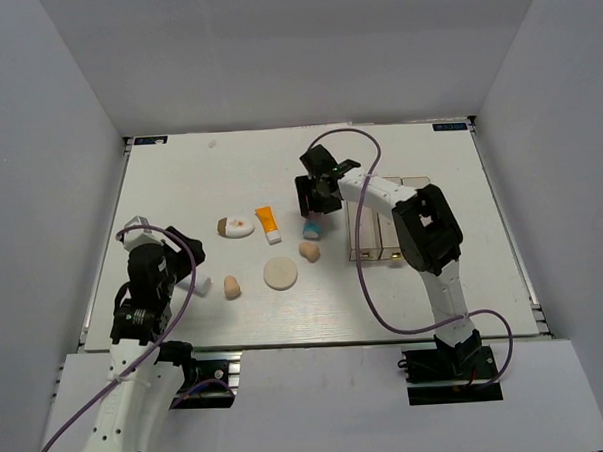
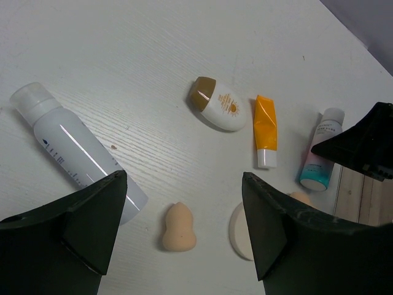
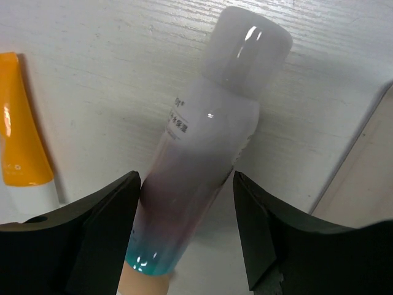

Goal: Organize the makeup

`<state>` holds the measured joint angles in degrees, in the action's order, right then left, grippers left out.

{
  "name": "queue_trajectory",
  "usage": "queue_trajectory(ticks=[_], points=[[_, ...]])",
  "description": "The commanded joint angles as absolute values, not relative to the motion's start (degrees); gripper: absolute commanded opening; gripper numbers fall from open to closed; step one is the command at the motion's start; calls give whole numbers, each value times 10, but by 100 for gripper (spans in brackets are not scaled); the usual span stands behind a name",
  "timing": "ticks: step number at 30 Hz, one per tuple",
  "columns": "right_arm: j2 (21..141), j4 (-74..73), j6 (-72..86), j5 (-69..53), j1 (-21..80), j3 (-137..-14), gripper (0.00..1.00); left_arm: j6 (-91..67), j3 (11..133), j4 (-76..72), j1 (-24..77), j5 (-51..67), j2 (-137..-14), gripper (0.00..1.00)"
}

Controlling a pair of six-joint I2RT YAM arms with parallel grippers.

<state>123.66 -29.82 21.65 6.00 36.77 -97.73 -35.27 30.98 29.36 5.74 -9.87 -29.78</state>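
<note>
The pink-white-blue bottle [image 3: 196, 153] lies on the table between the fingers of my right gripper [image 3: 184, 178]. The left finger touches its side and a gap shows at the right finger, so the jaws are open. From above, the bottle [image 1: 310, 228] sits just left of the clear organizer [image 1: 377, 245]. My left gripper [image 2: 184, 178] hangs open to the left of a peach sponge [image 2: 178, 227], holding nothing. The white-and-brown compact [image 2: 220, 104], the orange tube [image 2: 265, 129], the round puff [image 1: 280, 273] and a second sponge [image 1: 309, 251] lie loose on the table.
A white spray bottle [image 2: 73, 147] lies beside my left gripper's left finger. White walls close in the table [image 1: 179, 181] at the back and on both sides.
</note>
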Motion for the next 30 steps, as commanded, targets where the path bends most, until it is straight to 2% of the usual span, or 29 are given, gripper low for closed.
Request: queue_trajectory(ticks=[1, 5, 8, 11, 14, 16, 22, 27, 30], points=[[1257, -284, 214, 74, 368, -1004, 68, -357, 314, 284, 58, -101, -301, 85], [1271, -280, 206, 63, 368, -1015, 63, -360, 316, 288, 58, -106, -306, 84], [1269, -275, 192, 34, 367, -1020, 43, -370, 316, 293, 58, -117, -308, 83], [1261, -266, 164, -31, 360, -1026, 18, -390, 309, 302, 58, -129, -314, 80], [1246, -258, 131, -109, 349, -1047, 1, -414, 301, 307, 58, -134, -323, 77], [1228, -257, 107, -162, 337, -1071, 0, -431, 300, 313, 58, -133, -336, 77], [1166, -267, 69, -176, 283, -1096, 0, -479, 311, 359, 53, -148, -385, 73], [1099, -291, 21, -180, 227, -1035, 0, -496, 321, 387, 53, -166, -410, 75], [1045, -302, -15, -140, 167, -983, 0, -501, 316, 383, 53, -175, -403, 78]])
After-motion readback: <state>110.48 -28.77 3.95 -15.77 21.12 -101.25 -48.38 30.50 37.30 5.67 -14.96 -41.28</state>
